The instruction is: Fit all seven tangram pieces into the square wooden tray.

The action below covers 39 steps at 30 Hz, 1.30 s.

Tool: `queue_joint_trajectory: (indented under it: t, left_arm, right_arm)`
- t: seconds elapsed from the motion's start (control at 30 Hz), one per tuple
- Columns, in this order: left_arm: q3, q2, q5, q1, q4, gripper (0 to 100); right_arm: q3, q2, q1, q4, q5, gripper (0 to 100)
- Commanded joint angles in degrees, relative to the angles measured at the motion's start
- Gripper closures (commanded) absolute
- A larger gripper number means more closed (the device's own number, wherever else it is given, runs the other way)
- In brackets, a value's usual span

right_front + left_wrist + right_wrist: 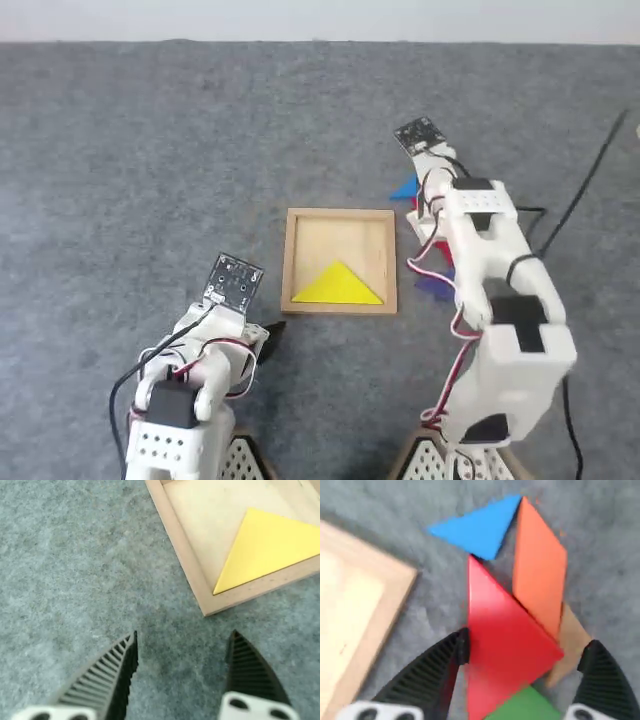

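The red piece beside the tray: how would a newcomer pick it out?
Find the square wooden tray mid-table, then the cluster of coloured pieces on the carpet to its right in the high view. The red piece is the big triangle lying between the right hand's open fingers, larger than the blue triangle and bordering the orange parallelogram.

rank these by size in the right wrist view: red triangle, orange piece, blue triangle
1. red triangle, clearly largest
2. orange piece
3. blue triangle, smallest
All three lie flat and close together, so nearness to the camera hardly affects the order.
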Motion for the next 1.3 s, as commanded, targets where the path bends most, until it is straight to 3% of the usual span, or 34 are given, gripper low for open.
queue_joint_trajectory:
  t: [0.0,0.27,0.5,0.8,0.97,1.1,1.27]
  left_arm:
    - [-0.7,-1.0,0.4,0.4,0.3,72]
    - [-0.7,-1.0,0.4,0.4,0.3,72]
    - [-0.7,-1.0,0.4,0.4,0.3,72]
    - [-0.7,-1.0,0.4,0.4,0.3,72]
    - [-0.7,-1.0,0.4,0.4,0.3,72]
    - [-0.7,-1.0,0.4,0.4,0.3,72]
    - [-0.7,-1.0,0.4,0.4,0.3,72]
  right_arm:
    - [-2.3,0.8,-1.0,-1.6,0.8,65.3]
    - [-6.8,3.7,-1.5,3.3,0.7,67.1]
    - [-9.6,5.8,-1.4,5.6,0.4,89.0]
    - [-9.5,5.7,0.5,5.7,-2.1,88.0]
    - [-7.3,-1.6,5.9,6.4,-9.2,87.6]
    - [-0.5,-11.5,4.9,6.5,-14.4,87.2]
    - [7.8,-21.4,3.0,6.1,-18.7,75.3]
